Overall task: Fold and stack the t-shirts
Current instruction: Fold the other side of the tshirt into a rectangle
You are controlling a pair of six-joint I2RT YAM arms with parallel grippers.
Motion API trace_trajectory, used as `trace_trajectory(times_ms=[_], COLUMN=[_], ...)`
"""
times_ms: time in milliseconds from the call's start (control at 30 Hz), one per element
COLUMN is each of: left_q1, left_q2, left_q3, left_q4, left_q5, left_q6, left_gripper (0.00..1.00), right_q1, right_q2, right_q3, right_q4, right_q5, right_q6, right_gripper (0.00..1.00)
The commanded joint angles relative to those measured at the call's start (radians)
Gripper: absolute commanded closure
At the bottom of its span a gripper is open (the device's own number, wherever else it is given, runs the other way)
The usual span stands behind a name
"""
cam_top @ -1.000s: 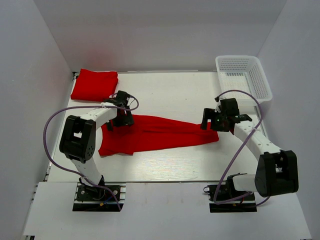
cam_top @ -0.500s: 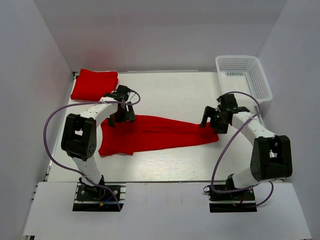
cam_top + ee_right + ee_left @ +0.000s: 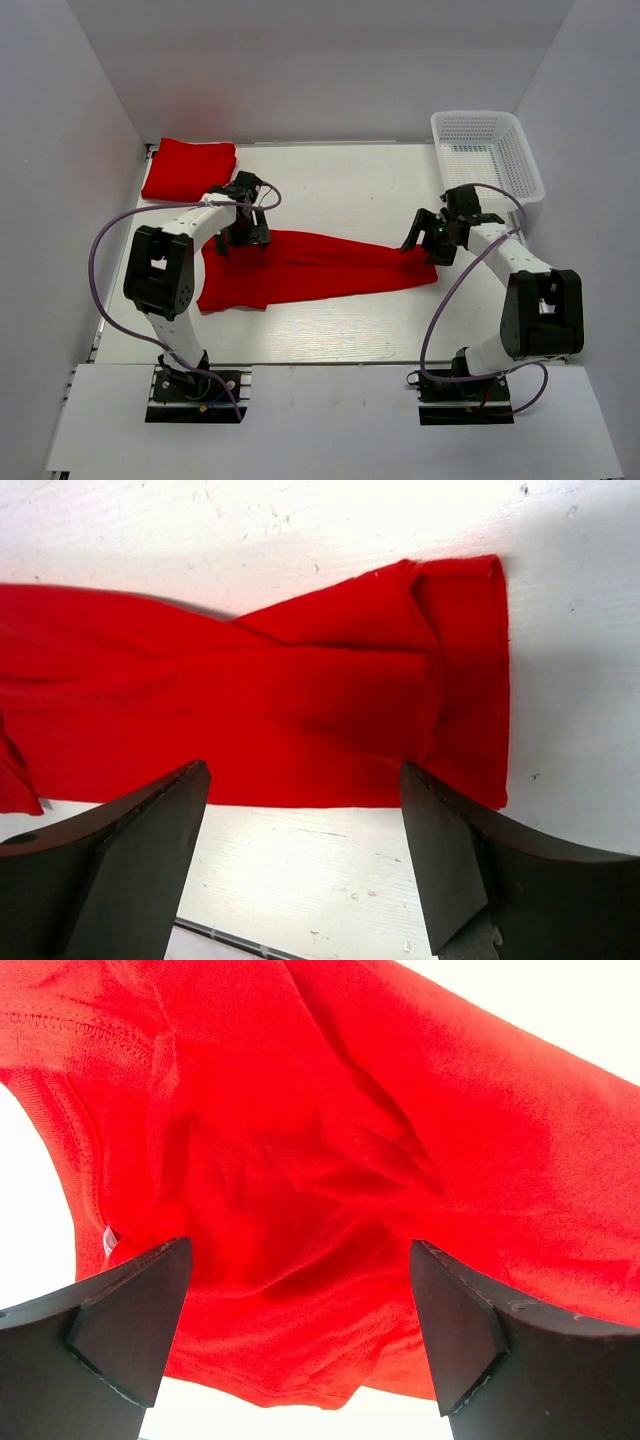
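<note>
Right arm: over the last second we see it swing its wrist down and in toward the right end of the spread t-shirt (image 3: 320, 268); the right gripper (image 3: 428, 238) now hangs just over that end.
Right claw: in the wrist view the right gripper (image 3: 300, 830) stands wide, with the shirt's folded-over end showing between the fingers; nothing is held, and we cannot tell whether the tips touch cloth.
Left arm: it barely shifts; the left gripper (image 3: 243, 228) hovers over the shirt's left end.
Left claw: the left gripper (image 3: 300, 1310) is fully spread and empty, above bunched cloth with the small white neck tag (image 3: 107, 1242) at its left.
Shirt to fold: it lies stretched long across the middle of the table (image 3: 350, 190), unmoved, wrinkled at the left end.
Finished shirt: the folded t-shirt (image 3: 190, 168) sits in the far left corner, well apart from the basket (image 3: 520, 160).
Meaning: we judge both arms are lining up for a two-ended pinch; no fold has begun.
</note>
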Motion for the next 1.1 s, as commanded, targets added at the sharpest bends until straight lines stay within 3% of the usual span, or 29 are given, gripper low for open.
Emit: trace_trajectory(times_ms=[0, 367, 467, 967, 1067], left_q1=[0.004, 0.004, 0.004, 0.004, 0.004], left_q2=[-0.017, -0.044, -0.044, -0.072, -0.072], left_q3=[0.034, 0.015, 0.006, -0.012, -0.021], left_q4=[-0.002, -0.002, 0.008, 0.026, 0.035], left_q5=[0.0, 0.0, 0.0, 0.009, 0.018], left_q6=[0.009, 0.009, 0.009, -0.001, -0.001], left_gripper=[0.0, 0.0, 0.0, 0.0, 0.0], right_q1=[-0.011, -0.02, -0.023, -0.028, -0.029], right_q2=[0.011, 0.018, 0.018, 0.071, 0.077], right_q3=[-0.002, -0.021, -0.03, -0.041, -0.031], right_q4=[0.027, 0.049, 0.061, 0.11, 0.119], right_q5=[-0.023, -0.034, -0.029, 0.002, 0.006], right_q6=[0.011, 0.004, 0.007, 0.042, 0.045], right_gripper=[0.18, 0.27, 0.37, 0.34, 0.4])
